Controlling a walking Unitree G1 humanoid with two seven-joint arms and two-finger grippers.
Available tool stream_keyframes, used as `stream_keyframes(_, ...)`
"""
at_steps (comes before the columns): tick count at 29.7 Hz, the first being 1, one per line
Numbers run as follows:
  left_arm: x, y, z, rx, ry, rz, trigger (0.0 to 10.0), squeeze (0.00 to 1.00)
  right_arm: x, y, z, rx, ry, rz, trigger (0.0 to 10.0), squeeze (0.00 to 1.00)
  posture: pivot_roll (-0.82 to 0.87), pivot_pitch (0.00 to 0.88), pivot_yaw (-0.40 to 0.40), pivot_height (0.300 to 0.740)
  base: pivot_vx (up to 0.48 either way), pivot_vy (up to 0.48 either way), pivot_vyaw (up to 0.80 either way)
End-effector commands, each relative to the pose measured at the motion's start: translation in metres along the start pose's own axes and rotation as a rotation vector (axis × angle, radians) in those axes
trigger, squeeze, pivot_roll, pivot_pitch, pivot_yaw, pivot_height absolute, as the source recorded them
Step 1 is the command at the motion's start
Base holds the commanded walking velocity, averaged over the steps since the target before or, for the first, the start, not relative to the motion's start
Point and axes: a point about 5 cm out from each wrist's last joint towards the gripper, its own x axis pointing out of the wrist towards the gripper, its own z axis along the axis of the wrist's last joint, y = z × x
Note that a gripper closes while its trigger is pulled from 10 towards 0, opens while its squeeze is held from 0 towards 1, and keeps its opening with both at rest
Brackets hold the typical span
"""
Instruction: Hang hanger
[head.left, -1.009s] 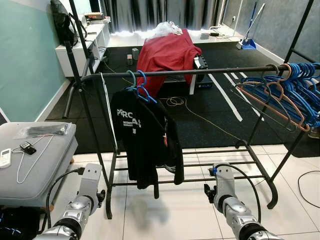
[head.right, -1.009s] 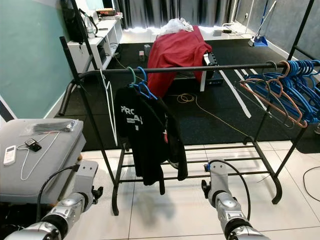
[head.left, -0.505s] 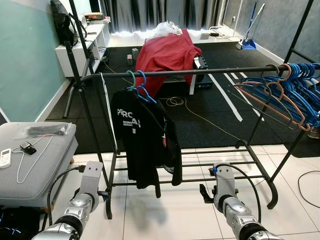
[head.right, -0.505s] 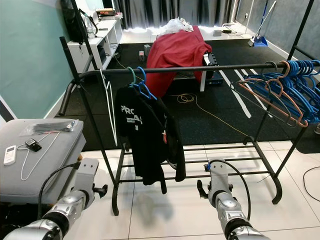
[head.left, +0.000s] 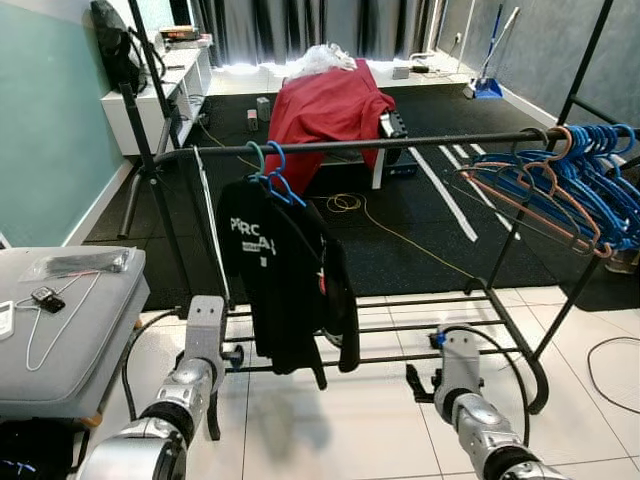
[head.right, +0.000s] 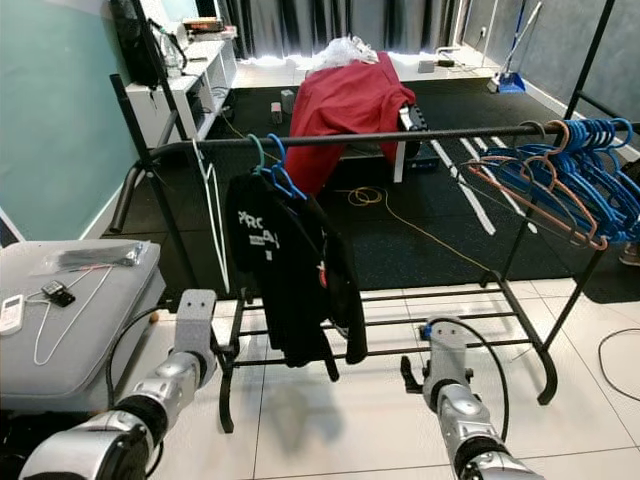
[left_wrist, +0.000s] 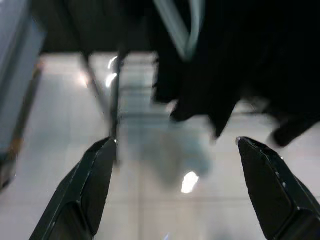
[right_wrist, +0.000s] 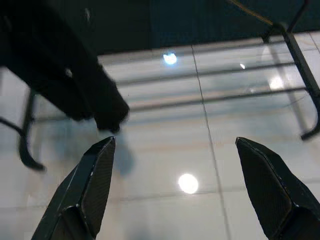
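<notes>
The black T-shirt on its blue plastic hanger (head.left: 277, 178) hangs near the black metal rail's (head.left: 400, 145) left end. Both arms have since risen slightly; left gripper (left_wrist: 175, 190) and right gripper (right_wrist: 175, 190) spread wide, empty. Hanging appears complete.

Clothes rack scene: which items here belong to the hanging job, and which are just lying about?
Part of the job:
- clothes rack
- black T-shirt on its blue hanger
- bunch of blue hangers at the rail's right end
- left gripper and right gripper, both open and low

Lying about:
- red cloth
- grey cushion with cable
- broom
</notes>
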Motion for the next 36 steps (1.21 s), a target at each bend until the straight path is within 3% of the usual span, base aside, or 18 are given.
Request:
stream_keyframes(1,-0.011,0.042,0.000,-0.016,-0.081,0.034,10.0,0.00,0.006,-0.010,0.053,0.000,-0.183,0.002,10.0,0.00,-0.08,0.038,-0.015,0.740,0.000,0.000,0.00)
stream_keyframes(2,-0.011,0.042,0.000,-0.016,-0.081,0.034,10.0,0.00,0.006,-0.010,0.053,0.000,-0.183,0.002,10.0,0.00,-0.08,0.038,-0.015,0.740,0.000,0.000,0.00)
stream_keyframes(4,-0.010,0.035,0.008,0.050,-0.128,0.003,10.0,0.00,0.007,-0.006,0.079,-0.003,-0.274,0.051,10.0,0.00,-0.08,0.049,-0.013,0.740,0.000,0.000,0.00)
stream_keyframes(7,-0.010,0.035,0.008,0.050,-0.128,0.003,10.0,0.00,0.007,-0.006,0.079,-0.003,-0.274,0.051,10.0,0.00,-0.08,0.049,-0.013,0.740,0.000,0.000,0.00)
stream_keyframes(9,-0.010,0.026,0.011,0.144,-0.166,-0.017,10.0,0.00,0.008,0.006,0.089,-0.064,-0.319,0.124,10.0,0.00,-0.08,0.061,-0.017,0.740,0.000,0.000,0.00)
stream_keyframes(10,-0.010,0.026,0.011,0.144,-0.166,-0.017,10.0,0.00,0.008,0.006,0.089,-0.064,-0.319,0.124,10.0,0.00,-0.08,0.061,-0.017,0.740,0.000,0.000,0.00)
stream_keyframes(12,-0.017,0.024,0.007,0.193,-0.219,-0.014,10.0,0.00,0.005,0.020,0.086,-0.151,-0.358,0.193,10.0,0.00,-0.08,0.077,-0.019,0.740,0.000,0.000,0.00)
stream_keyframes(16,-0.021,0.025,0.004,0.202,-0.243,-0.010,10.0,0.00,0.003,0.023,0.084,-0.171,-0.375,0.210,10.0,0.00,-0.07,0.077,-0.020,0.740,0.000,0.000,0.00)
stream_keyframes(17,-0.031,0.025,0.003,0.219,-0.290,-0.012,10.0,0.00,-0.002,0.024,0.080,-0.182,-0.407,0.218,10.0,0.00,-0.07,0.090,-0.025,0.740,0.000,0.000,0.00)
stream_keyframes(18,-0.031,0.025,0.003,0.219,-0.290,-0.012,10.0,0.00,-0.002,0.024,0.080,-0.182,-0.407,0.218,10.0,0.00,-0.07,0.090,-0.025,0.740,0.000,0.000,0.00)
stream_keyframes(20,-0.057,0.022,0.001,0.239,-0.375,-0.032,10.0,0.00,-0.015,0.024,0.066,-0.187,-0.447,0.227,10.0,0.00,-0.06,0.097,-0.020,0.740,0.000,0.000,0.00)
stream_keyframes(21,-0.057,0.022,0.001,0.239,-0.375,-0.032,10.0,0.00,-0.015,0.024,0.066,-0.187,-0.447,0.227,10.0,0.00,-0.06,0.097,-0.020,0.740,0.000,0.000,0.00)
stream_keyframes(23,-0.078,0.018,-0.001,0.241,-0.415,-0.043,10.0,0.00,-0.026,0.024,0.055,-0.158,-0.461,0.223,10.0,0.00,-0.06,0.104,-0.018,0.740,0.000,0.000,0.00)
stream_keyframes(27,-0.083,0.016,-0.002,0.232,-0.422,-0.042,10.0,0.00,-0.029,0.024,0.052,-0.143,-0.462,0.220,10.0,0.00,-0.06,0.105,-0.015,0.740,0.000,0.000,0.00)
stream_keyframes(30,-0.092,0.004,-0.010,0.165,-0.407,-0.046,10.0,0.00,-0.036,0.029,0.041,-0.088,-0.452,0.210,10.0,0.00,-0.05,0.100,-0.015,0.740,0.000,0.000,0.00)
stream_keyframes(36,-0.091,0.009,-0.014,0.049,-0.360,-0.022,10.0,0.00,-0.039,0.026,0.030,-0.028,-0.416,0.188,10.0,0.00,-0.06,0.096,-0.004,0.740,0.000,0.000,0.00)
